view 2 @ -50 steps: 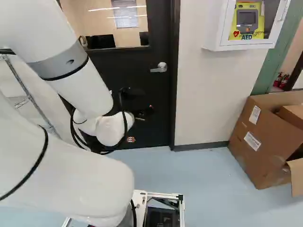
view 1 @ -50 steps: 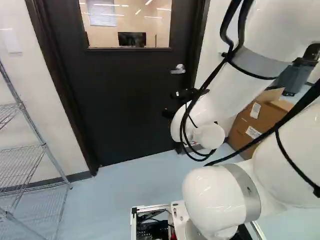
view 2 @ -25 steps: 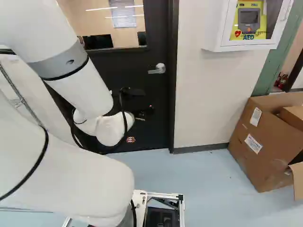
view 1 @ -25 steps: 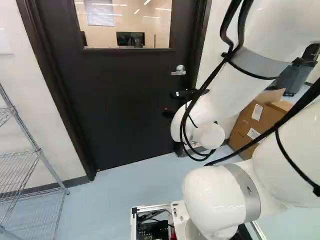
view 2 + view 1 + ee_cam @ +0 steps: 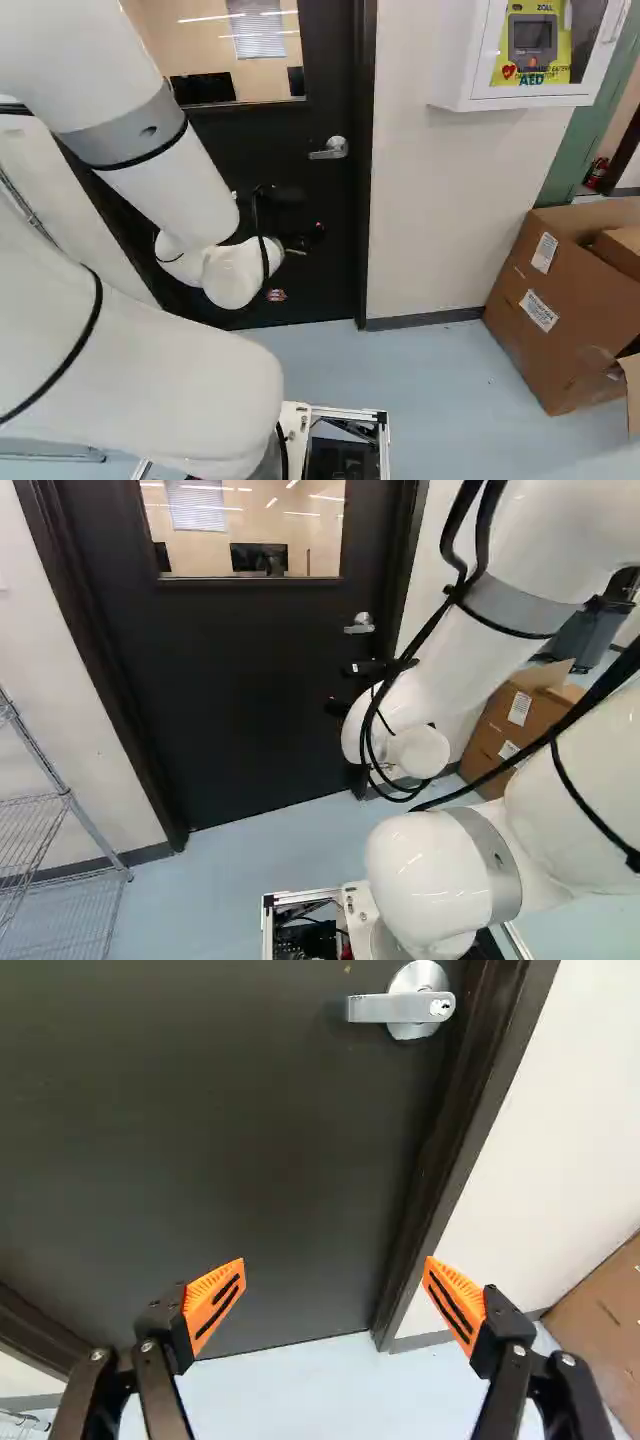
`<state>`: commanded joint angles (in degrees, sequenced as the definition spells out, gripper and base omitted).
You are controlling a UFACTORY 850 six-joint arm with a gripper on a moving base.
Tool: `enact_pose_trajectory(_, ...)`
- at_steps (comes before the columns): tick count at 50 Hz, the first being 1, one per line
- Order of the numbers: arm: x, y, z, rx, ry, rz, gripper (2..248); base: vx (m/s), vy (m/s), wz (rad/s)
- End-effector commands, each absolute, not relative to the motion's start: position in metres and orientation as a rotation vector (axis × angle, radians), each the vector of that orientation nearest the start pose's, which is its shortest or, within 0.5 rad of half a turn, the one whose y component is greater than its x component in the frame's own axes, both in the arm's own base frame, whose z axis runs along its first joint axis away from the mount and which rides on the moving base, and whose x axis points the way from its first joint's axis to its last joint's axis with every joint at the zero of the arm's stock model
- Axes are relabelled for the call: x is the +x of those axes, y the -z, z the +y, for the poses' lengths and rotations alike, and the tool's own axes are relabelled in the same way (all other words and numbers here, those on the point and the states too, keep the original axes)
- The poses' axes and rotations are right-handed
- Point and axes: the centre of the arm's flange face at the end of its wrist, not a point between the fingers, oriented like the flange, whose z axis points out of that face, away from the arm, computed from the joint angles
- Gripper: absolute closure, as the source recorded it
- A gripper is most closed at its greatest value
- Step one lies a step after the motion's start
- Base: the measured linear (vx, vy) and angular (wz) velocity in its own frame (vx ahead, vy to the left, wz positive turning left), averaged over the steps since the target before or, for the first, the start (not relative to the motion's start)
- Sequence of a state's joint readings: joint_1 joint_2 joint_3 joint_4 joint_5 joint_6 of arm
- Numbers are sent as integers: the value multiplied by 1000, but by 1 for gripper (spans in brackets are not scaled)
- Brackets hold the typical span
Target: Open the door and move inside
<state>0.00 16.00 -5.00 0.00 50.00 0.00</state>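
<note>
The black gripper is seen from behind in the left base view, in front of the dark door and lower than its handle. In the wrist view the gripper stands open, its two orange pads wide apart with nothing between them. The silver lever handle lies ahead of the gripper, not touched by it, near the door's edge beside the dark frame. The door is shut, and its handle shows right of the arm in the right base view.
A wire shelf stands at the left of the left base view. Right of the door are a wall, a white cabinet with a yellow device and an open cardboard box on the floor. A window pierces the door.
The base has moved: door and handle shift slightly right in the left base view and left in the right one, and the shelf slides left. The arm holds its pose.
</note>
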Motion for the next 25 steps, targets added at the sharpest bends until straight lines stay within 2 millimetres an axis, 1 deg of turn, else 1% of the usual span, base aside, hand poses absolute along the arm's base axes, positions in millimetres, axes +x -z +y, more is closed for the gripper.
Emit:
enact_pose_trajectory(10, 270, -366, 0, -2558, 1824, 0, 3, 57, -1, -9)
enact_pose_trajectory(25, 272, -367, 0, -2555, 1828, 0, 3, -11, 1, 2)
